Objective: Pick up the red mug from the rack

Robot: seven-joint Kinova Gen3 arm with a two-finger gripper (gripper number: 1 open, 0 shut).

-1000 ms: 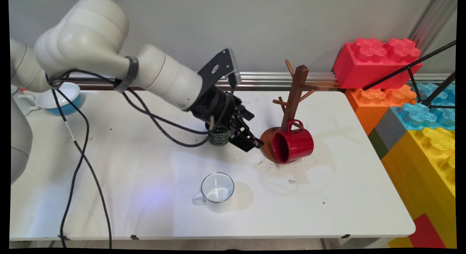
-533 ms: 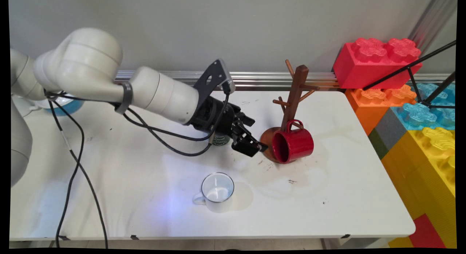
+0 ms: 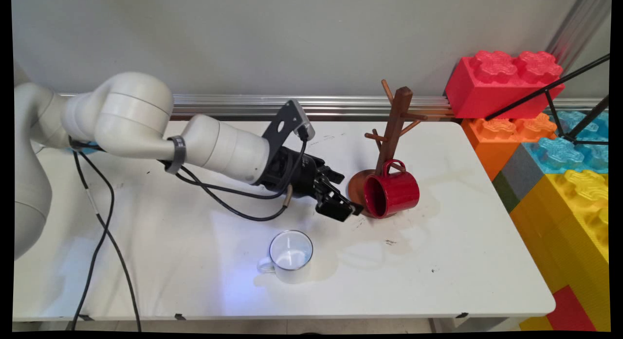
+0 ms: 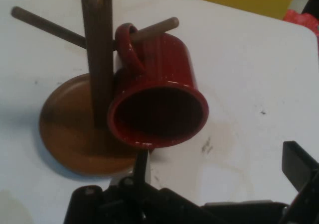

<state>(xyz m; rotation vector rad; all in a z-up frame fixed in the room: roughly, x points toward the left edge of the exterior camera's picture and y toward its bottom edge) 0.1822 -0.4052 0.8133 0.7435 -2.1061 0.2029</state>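
White enamel mug sits low center of frame, upright, handle to the left. Gripper is mid frame, low over table, fingers spread apart w/ nothing between, just beside red mug. Red mug hangs by its handle on wooden mug tree, mouth toward gripper.

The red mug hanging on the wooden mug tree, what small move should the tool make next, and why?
Probably ease forward a little toward the glossy red ceramic mug. The black two-finger tool is open, low beside the brown wooden mug tree, with one finger just short of the mug's lower rim.
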